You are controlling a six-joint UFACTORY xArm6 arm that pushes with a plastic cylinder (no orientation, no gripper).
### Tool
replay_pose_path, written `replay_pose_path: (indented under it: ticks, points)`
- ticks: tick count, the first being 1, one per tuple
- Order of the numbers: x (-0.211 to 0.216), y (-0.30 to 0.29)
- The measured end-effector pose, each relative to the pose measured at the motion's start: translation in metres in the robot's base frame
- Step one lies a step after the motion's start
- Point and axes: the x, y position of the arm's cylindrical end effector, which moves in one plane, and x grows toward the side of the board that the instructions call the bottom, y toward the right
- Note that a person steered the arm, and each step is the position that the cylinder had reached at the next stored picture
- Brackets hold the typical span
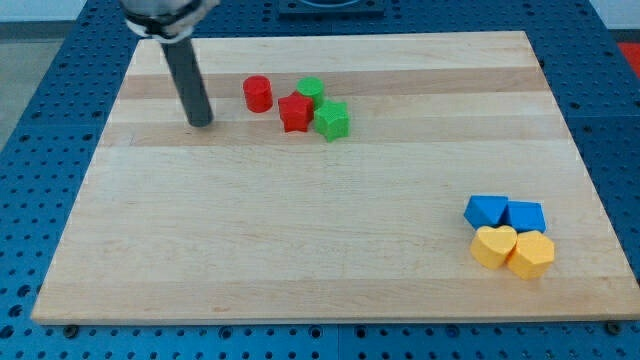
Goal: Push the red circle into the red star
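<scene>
The red circle (258, 93) stands on the wooden board near the view's top, left of centre. The red star (295, 113) lies just to its lower right, a small gap between them. A green circle (310, 89) touches the star's upper right and a green star (332, 120) touches its right side. My tip (202, 123) rests on the board to the left of the red circle, about a block's width and a half away and slightly lower in the view.
At the view's lower right sits a cluster: two blue blocks (486, 211) (526, 215) above a yellow heart (493, 245) and a yellow hexagon (531, 254). The board (300, 250) lies on a blue perforated table.
</scene>
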Motion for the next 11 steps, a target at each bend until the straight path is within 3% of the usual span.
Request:
replay_pose_path:
  ticks: [1,2,4,11]
  points:
    - [-0.037,0.002]
    - [-0.049,0.025]
    - [-0.049,0.079]
    - [-0.026,0.089]
